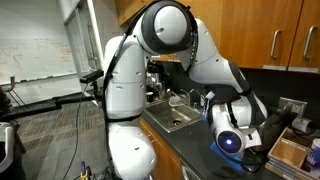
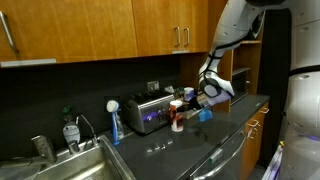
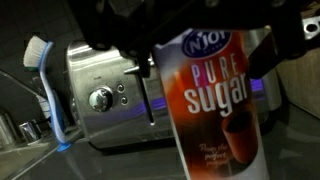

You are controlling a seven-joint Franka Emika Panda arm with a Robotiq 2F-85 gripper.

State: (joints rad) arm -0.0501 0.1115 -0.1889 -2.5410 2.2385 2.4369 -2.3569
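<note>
A tall "Pure Sugar" canister (image 3: 215, 105), orange-brown with a white top band, fills the wrist view and stands on the dark counter (image 2: 200, 145). My gripper (image 3: 212, 55) comes in from the top of that view, open. One dark finger stands on each side of the canister's upper part, and I cannot tell whether they touch it. In an exterior view the canister (image 2: 178, 117) stands just in front of the toaster, with the gripper (image 2: 192, 100) at its top. In the other exterior view the arm hides the canister, and only the wrist (image 1: 230, 140) with its blue light shows.
A chrome toaster (image 3: 105, 95) (image 2: 150, 112) stands right behind the canister. A blue-handled dish brush (image 3: 45, 85) (image 2: 113, 122) stands upright beside it. A steel sink (image 2: 70, 165) (image 1: 170, 118) with a faucet (image 2: 40, 148) lies further along the counter. Wooden cabinets (image 2: 100, 30) hang overhead.
</note>
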